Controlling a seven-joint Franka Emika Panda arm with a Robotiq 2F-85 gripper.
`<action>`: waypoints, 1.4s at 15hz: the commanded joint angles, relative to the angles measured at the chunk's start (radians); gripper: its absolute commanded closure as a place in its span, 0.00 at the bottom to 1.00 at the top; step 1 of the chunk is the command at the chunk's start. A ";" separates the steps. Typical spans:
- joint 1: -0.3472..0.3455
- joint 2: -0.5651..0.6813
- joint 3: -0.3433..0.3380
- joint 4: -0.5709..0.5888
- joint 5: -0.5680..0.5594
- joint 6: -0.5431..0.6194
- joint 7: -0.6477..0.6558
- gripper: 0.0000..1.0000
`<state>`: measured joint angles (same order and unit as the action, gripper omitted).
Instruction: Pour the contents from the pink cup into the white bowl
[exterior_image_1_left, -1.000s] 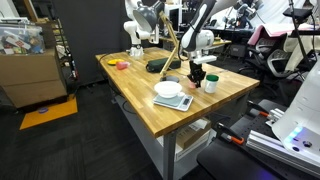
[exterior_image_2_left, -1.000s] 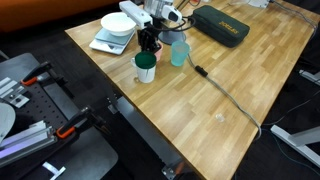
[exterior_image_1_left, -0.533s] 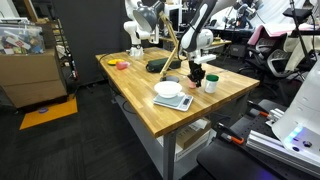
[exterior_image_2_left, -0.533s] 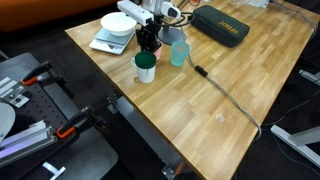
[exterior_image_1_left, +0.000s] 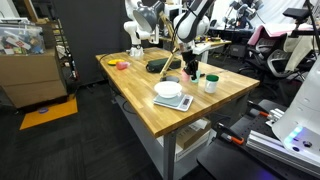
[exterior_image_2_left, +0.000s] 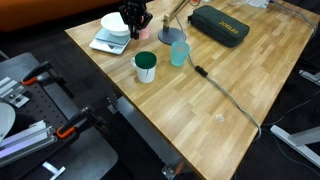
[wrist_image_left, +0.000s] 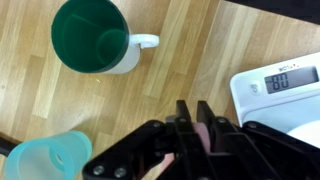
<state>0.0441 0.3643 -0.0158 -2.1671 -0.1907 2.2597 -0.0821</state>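
Note:
My gripper (wrist_image_left: 194, 108) is shut on the pink cup (wrist_image_left: 203, 130); only a pink strip of the cup shows between the dark fingers in the wrist view. In both exterior views the gripper (exterior_image_1_left: 192, 64) (exterior_image_2_left: 135, 19) hangs raised above the table, right beside the white bowl (exterior_image_1_left: 168, 88) (exterior_image_2_left: 112, 22). The bowl sits on a white scale (exterior_image_2_left: 103, 43). The cup itself shows beside the fingers in both exterior views.
A white mug with a green inside (wrist_image_left: 95, 35) (exterior_image_2_left: 146, 67) and a teal cup (wrist_image_left: 48, 160) (exterior_image_2_left: 179, 52) stand near the gripper. The scale's display (wrist_image_left: 281, 80) lies to the right in the wrist view. A dark case (exterior_image_2_left: 220, 25) and a lamp base (exterior_image_2_left: 172, 36) are behind.
The gripper has risen from table level beside the green-lined mug and moved toward the white bowl. The mug and teal cup have stayed in place.

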 joint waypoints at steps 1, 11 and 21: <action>0.006 -0.090 0.025 -0.058 -0.025 -0.036 -0.047 0.96; 0.006 -0.074 0.029 -0.045 -0.009 -0.035 -0.029 0.85; 0.069 -0.063 0.065 0.026 -0.203 -0.228 -0.123 0.96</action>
<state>0.0934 0.2937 0.0264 -2.1845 -0.3393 2.1265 -0.1420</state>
